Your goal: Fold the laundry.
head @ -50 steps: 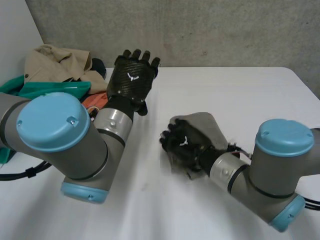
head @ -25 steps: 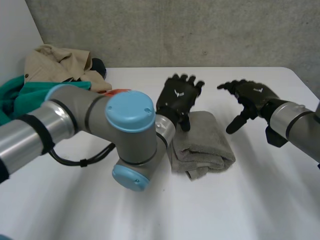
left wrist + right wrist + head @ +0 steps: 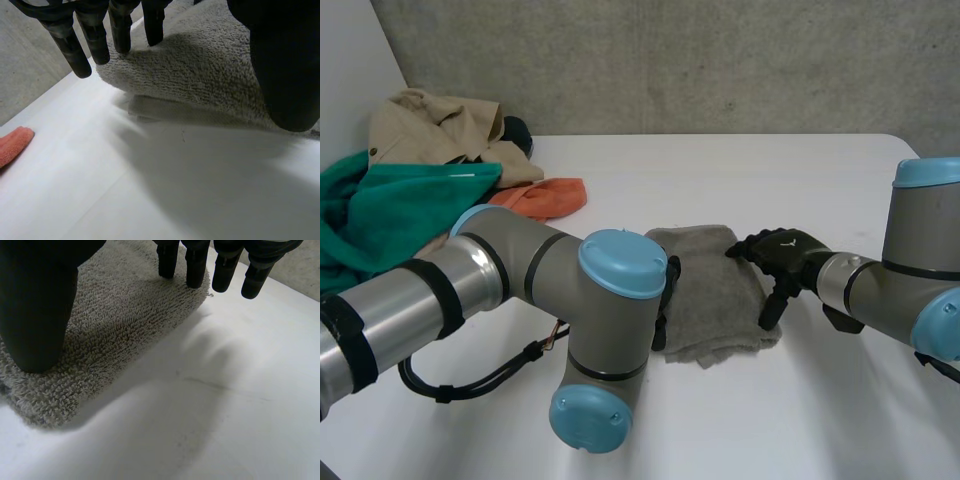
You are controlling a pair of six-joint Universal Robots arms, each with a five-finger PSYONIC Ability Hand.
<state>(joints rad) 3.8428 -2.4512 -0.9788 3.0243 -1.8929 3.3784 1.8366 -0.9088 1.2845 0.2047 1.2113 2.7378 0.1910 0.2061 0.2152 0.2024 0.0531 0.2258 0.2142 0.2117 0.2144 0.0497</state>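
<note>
Hovering released, fingers straight: black left hand [image 3: 285, 65] over the left edge of the folded grey terry towel [image 3: 715, 295], black right hand [image 3: 785, 255] at its right edge, grasping nothing. Lies near the white tabletop's [image 3: 800, 170] middle, well apart from the orange cloth [image 3: 545, 197], teal garment [image 3: 380, 215] and beige jacket [image 3: 430, 125] by the far left corner. Risks snagging the loops and dragging the fold open on withdrawal. Head view: that heap; left wrist view: the layered fold edge beneath the fingertips.
</note>
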